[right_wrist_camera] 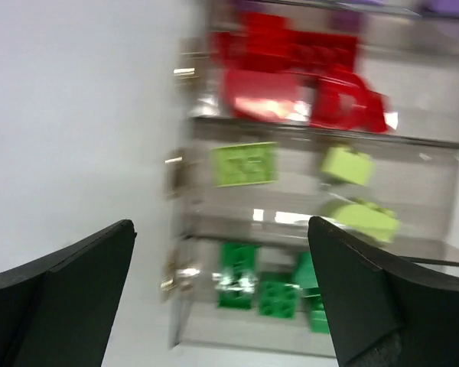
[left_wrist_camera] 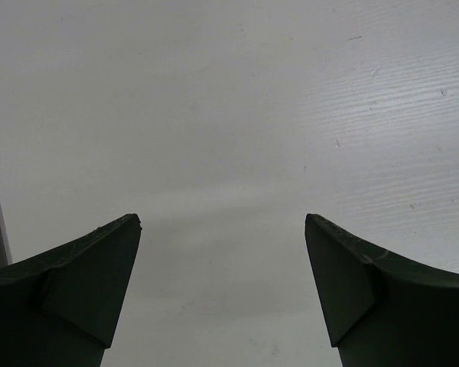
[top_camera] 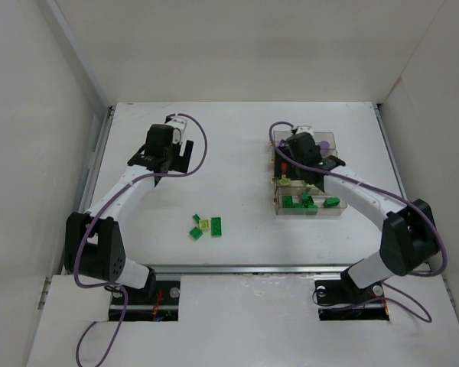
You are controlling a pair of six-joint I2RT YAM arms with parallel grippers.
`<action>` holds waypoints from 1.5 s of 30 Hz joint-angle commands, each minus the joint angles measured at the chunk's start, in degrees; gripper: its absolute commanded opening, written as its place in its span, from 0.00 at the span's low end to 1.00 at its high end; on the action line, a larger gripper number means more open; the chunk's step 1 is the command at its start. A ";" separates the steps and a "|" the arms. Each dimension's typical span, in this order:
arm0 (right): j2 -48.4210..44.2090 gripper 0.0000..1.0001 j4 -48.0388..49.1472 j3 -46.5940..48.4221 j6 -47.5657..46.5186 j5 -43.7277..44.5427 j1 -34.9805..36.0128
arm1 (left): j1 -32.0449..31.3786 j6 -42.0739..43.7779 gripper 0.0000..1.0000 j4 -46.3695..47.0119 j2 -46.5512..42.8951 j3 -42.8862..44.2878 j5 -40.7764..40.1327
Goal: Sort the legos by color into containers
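The containers (top_camera: 338, 214) stand right of centre as one clear block. In the right wrist view the containers (right_wrist_camera: 185, 229) hold red bricks (right_wrist_camera: 291, 73) in one bin, yellow-green bricks (right_wrist_camera: 245, 163) in the middle one and green bricks (right_wrist_camera: 277, 294) in the nearest; a strip of purple (right_wrist_camera: 444, 6) shows at the top edge. My right gripper (top_camera: 315, 177) (right_wrist_camera: 222, 222) hovers over the bins, open and empty. Several loose legos lie near the table's front: dark green (top_camera: 216, 225), yellow-green (top_camera: 205, 224), green (top_camera: 196, 233). My left gripper (top_camera: 176, 162) (left_wrist_camera: 222, 222) is open and empty over bare table, far from them.
White walls enclose the table on the left, back and right. A metal rail (top_camera: 237, 267) runs along the front edge between the arm bases. A purple cable (top_camera: 203, 145) loops beside the left wrist.
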 commanded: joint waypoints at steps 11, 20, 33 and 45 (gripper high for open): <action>8.07 1.00 -0.93 10.86 -0.60 -9.47 26.93 | 5.20 1.19 0.94 -0.42 -7.90 -3.05 -14.18; 16.77 0.92 -1.11 13.33 12.67 -10.09 34.31 | 12.14 0.30 0.94 0.63 -16.52 -8.94 -8.30; 26.08 0.75 -3.82 18.24 20.94 -2.90 37.13 | 12.15 -0.22 0.94 0.10 -17.83 -7.28 -6.18; 25.32 0.00 -4.09 15.10 22.61 -1.57 37.13 | 12.15 -0.75 0.94 0.10 -17.83 -7.27 -4.86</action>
